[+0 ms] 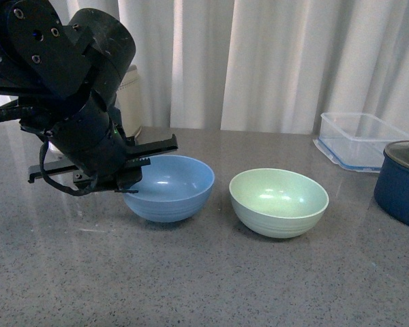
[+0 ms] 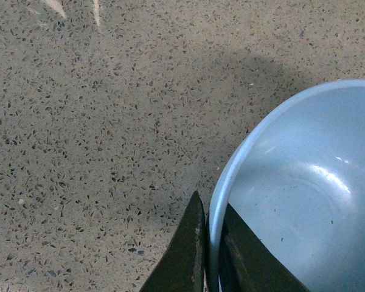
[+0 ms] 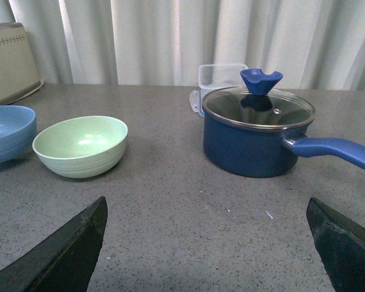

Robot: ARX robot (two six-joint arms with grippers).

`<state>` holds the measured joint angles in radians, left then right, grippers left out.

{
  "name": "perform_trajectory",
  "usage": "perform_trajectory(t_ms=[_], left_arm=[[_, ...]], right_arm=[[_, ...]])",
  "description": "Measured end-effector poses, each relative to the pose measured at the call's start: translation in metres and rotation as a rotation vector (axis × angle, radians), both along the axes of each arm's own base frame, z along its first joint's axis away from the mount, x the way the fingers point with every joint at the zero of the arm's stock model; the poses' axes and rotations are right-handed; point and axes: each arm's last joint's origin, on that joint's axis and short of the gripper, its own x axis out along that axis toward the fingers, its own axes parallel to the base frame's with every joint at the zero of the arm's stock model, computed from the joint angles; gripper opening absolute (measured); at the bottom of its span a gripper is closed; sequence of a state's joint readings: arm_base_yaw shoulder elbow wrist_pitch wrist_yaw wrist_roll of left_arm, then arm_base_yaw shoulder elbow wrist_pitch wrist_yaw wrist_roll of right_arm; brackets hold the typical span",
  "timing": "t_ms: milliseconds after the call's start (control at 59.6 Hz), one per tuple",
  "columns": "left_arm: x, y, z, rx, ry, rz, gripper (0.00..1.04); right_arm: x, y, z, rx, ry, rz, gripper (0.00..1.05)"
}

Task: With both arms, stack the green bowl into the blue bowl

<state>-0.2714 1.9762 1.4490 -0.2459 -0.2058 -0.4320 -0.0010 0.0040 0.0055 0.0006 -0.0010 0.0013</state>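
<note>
With the left end effector (image 1: 146, 153) clamped on the blue bowl's (image 1: 170, 187) rim, the left wrist view shows one finger (image 2: 191, 249) outside the wall and the other inside, with the rim pinched between them on the bowl's left side. The blue bowl sits upright on the tabletop (image 1: 191, 272), mouth up. It's round, so no long axis to call. The green bowl (image 1: 279, 204) is just right of it, also upright and mouth up, base flat on the tabletop, with a clear gap between the two, not touching. The green bowl is well apart from the left end effector, with the whole blue bowl between them. The right end effector (image 3: 207, 249) is out of the front view. In its wrist view both fingers are spread wide with nothing between them. The green bowl lies well ahead of it, off toward the blue bowl's side, no contact. The pot (image 1: 402, 184), lid on, stands further right of the green bowl, its handle pointing away from the bowls. A clear container (image 1: 361, 139) sits behind the pot, near the curtain (image 1: 273, 61).
</note>
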Motion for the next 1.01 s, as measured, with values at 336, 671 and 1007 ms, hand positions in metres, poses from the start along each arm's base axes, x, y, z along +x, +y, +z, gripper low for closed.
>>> perform_trajectory(t_ms=[336,671,1007], left_arm=[[0.005,-0.006,-0.006,0.002,0.006,-0.01,0.04],[0.006,-0.011,-0.012,0.005,0.019,-0.018,0.05],[0.001,-0.006,-0.014,0.009,0.01,-0.016,0.54]], right_arm=[[0.0,0.0,0.0,0.0,0.0,0.0,0.95],[0.0,0.0,0.0,0.0,0.0,0.0,0.95],[0.0,0.0,0.0,0.0,0.0,0.0,0.95]])
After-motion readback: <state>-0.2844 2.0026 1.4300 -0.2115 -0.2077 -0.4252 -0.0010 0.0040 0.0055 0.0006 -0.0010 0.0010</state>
